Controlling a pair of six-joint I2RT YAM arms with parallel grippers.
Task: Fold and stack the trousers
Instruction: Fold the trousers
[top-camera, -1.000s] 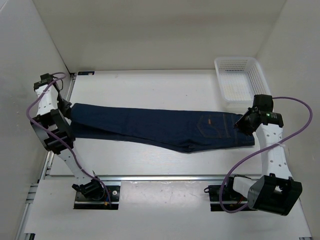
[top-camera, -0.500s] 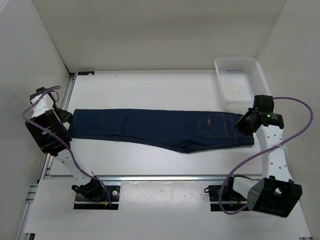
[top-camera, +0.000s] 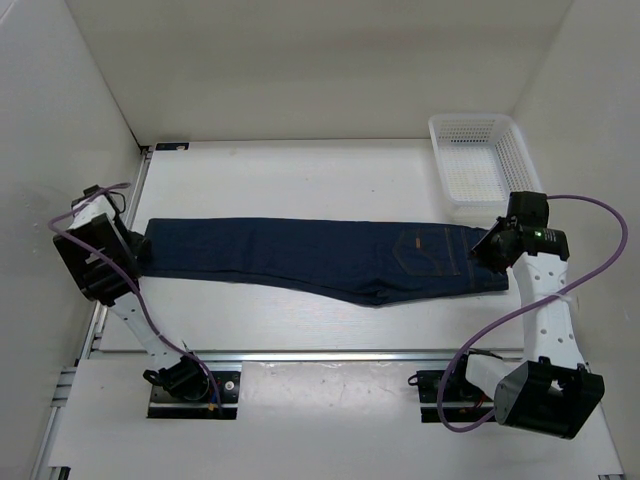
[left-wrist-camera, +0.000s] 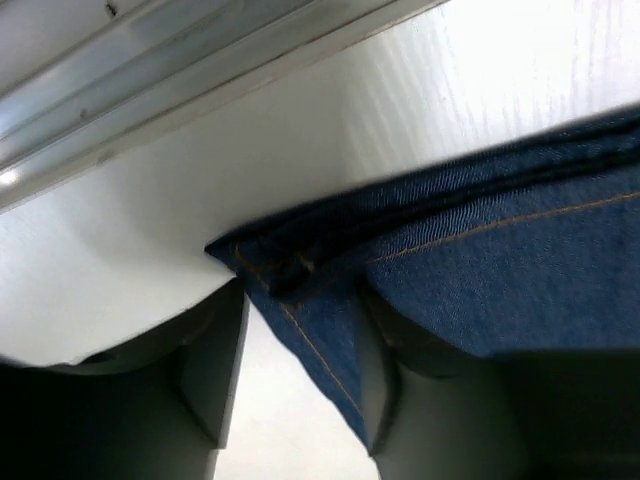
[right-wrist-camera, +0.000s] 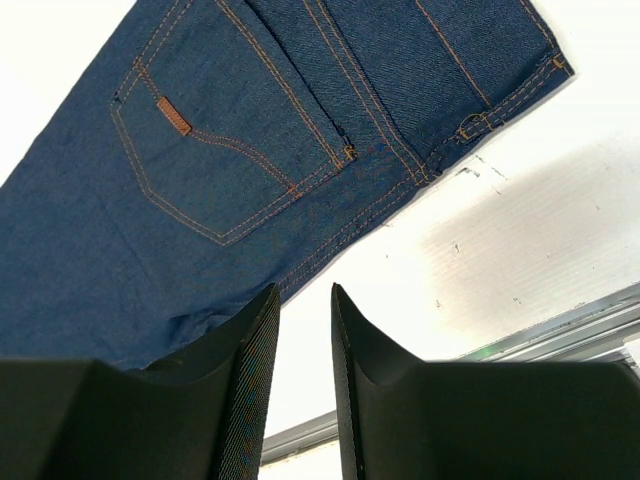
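Note:
The trousers (top-camera: 320, 258) are dark navy jeans lying flat in a long strip across the table, waist to the right and hems to the left. A small orange-tan patch (top-camera: 418, 241) marks the back pocket. My left gripper (top-camera: 138, 250) is at the hem end. In the left wrist view its jaws (left-wrist-camera: 302, 290) stand apart with the hem corner (left-wrist-camera: 300, 270) between them, lying against the right finger. My right gripper (top-camera: 487, 250) hovers at the waist end. In the right wrist view (right-wrist-camera: 305, 290) its jaws are a narrow gap apart and empty, over bare table just off the trousers' edge (right-wrist-camera: 250, 150).
A white mesh basket (top-camera: 480, 160) stands at the back right, just behind the right gripper. An aluminium rail (top-camera: 300, 355) runs along the table's near edge and another along the left edge (left-wrist-camera: 200, 80). White walls close in the left, back and right sides.
My left arm has moved down toward the table and brought the hem end with it, so the legs now lie straighter. The right arm has hardly moved.

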